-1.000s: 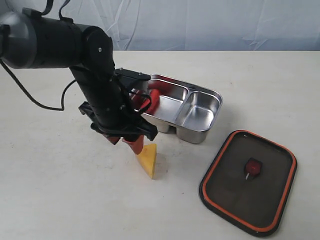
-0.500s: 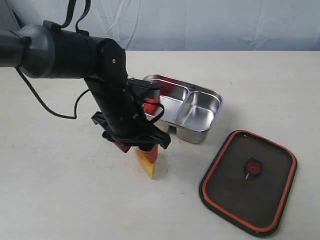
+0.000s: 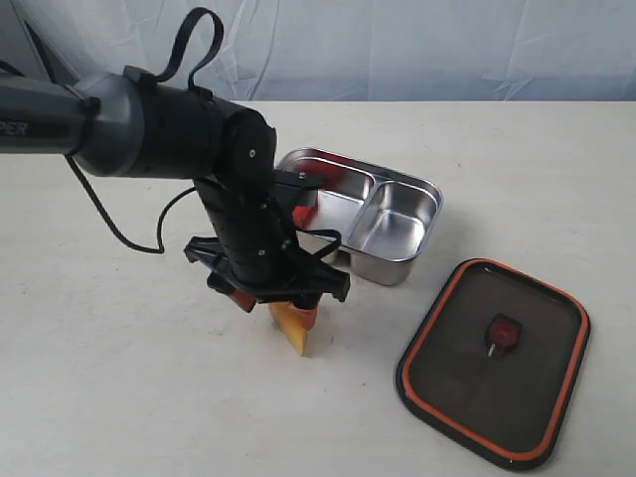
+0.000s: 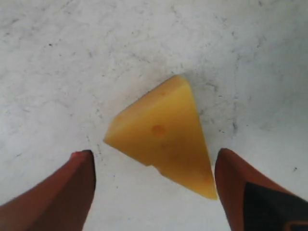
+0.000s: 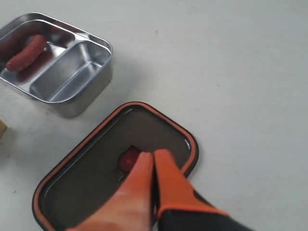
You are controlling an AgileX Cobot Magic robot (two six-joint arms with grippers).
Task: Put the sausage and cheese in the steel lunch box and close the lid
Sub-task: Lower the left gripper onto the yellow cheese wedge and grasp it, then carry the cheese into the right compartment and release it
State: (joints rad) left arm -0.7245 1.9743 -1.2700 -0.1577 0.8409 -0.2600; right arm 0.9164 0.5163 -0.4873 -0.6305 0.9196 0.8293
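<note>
Now | left gripper (image 4: 154, 159) spread wide, the cheese (image 4: 163, 139) lying on the worktop (image 4: 72, 57) between its jaws | right gripper (image 5: 153, 156) pressed together, the lid (image 5: 86, 183) just ahead of it | the sausage (image 5: 26, 52) farther off, inside the steel lunch box (image 5: 91, 86), in the compartment away from the lid

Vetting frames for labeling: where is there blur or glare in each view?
Left wrist view: cheese sharp, left fingers blurred. Exterior view: lunch box glints with reflections. Right wrist view: right fingers blurred up close, lid in focus.
</note>
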